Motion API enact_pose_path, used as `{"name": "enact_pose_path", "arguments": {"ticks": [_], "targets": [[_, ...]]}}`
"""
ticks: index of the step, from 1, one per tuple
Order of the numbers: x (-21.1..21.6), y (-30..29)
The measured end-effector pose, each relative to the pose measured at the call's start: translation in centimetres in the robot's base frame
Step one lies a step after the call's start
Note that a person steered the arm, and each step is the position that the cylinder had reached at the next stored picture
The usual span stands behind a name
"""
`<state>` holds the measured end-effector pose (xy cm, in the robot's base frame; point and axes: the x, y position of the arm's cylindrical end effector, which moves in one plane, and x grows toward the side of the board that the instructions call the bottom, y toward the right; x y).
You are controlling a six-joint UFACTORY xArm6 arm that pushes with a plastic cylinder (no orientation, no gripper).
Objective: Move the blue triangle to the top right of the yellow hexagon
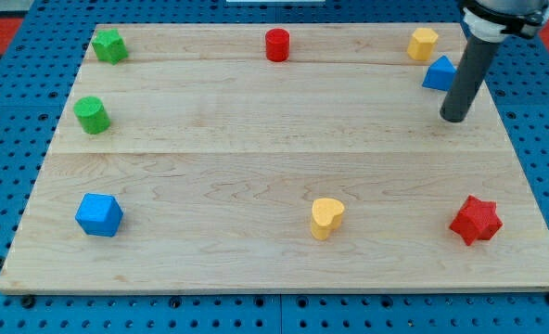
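While my tip (453, 118) rests on grained wood, the blue triangle (439, 73) sits beside it, below the yellow hexagon (423, 44).

The rod (466, 79) covers the right edge of the blue triangle (438, 72), so whether they touch is unclear. The arm (502, 14) above is cut off by the far edge of the view.
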<state>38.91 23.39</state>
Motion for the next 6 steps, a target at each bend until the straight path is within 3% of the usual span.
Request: {"name": "enact_pose_path", "arguments": {"ticks": [2,3,5,6], "targets": [[-7.9,-3.2],[-8.3,-4.7],[-4.7,0.1],[-7.0,1.5]]}}
